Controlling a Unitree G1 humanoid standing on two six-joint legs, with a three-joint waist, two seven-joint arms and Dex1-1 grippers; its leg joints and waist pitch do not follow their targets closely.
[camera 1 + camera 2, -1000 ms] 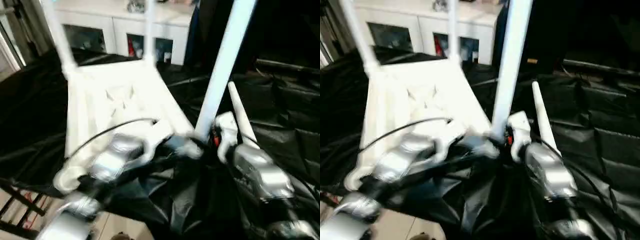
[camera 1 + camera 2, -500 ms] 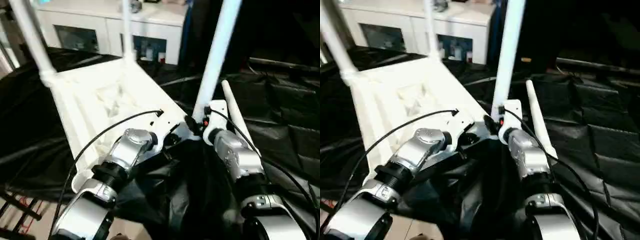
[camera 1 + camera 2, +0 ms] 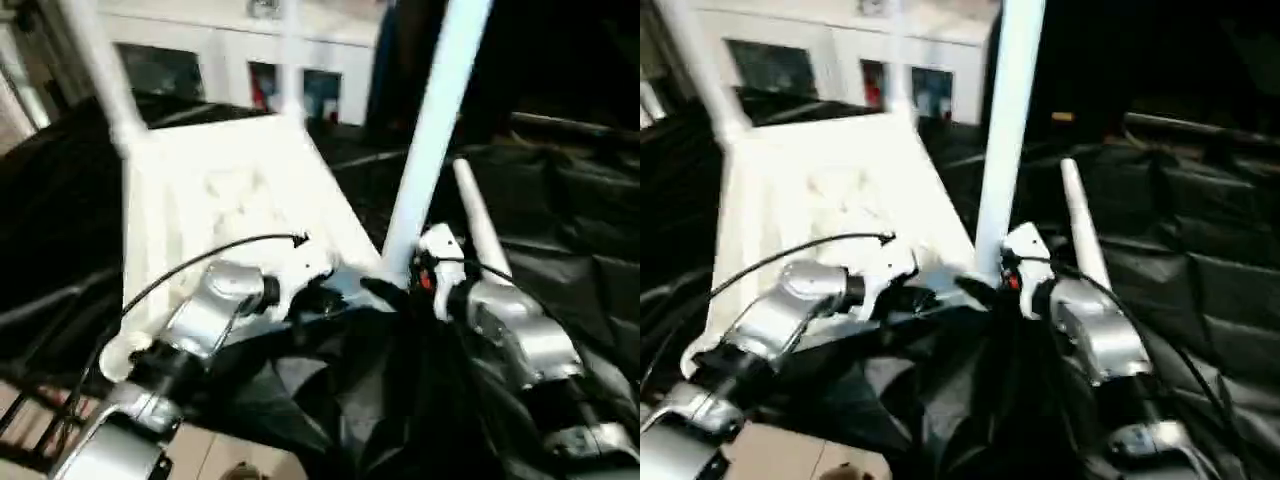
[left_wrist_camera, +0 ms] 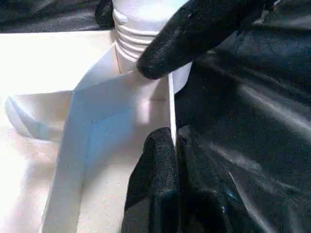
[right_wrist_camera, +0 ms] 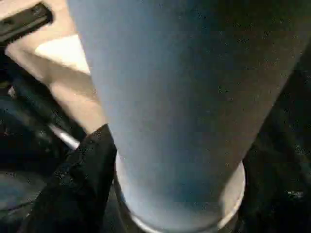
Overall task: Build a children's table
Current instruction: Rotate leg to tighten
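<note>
The white tabletop (image 3: pixel 230 190) lies ribbed side up on the black cloth. Two legs stand in its far corners (image 3: pixel 95 60) (image 3: pixel 290 60). A third leg (image 3: pixel 432 130) rises from the near right corner socket. My right gripper (image 3: pixel 405 275) is shut around that leg's base; in the right wrist view the leg (image 5: pixel 180 97) has a black finger (image 5: pixel 82 189) against it. My left gripper (image 3: pixel 340 295) is shut on the tabletop's rim (image 4: pixel 171 102) beside the same corner, one finger (image 4: pixel 155 179) inside the wall. A fourth leg (image 3: pixel 478 225) lies loose on the cloth just right of my right gripper.
The black-draped work table (image 3: pixel 560 200) spreads to the right in folds. A white cabinet (image 3: pixel 230 60) stands behind it. The table's front edge runs under my forearms, with floor (image 3: pixel 230 450) below at the left.
The head camera has swung, shifting the whole picture. Both grippers stay at the near right corner, the left on the rim and the right on the leg's base.
</note>
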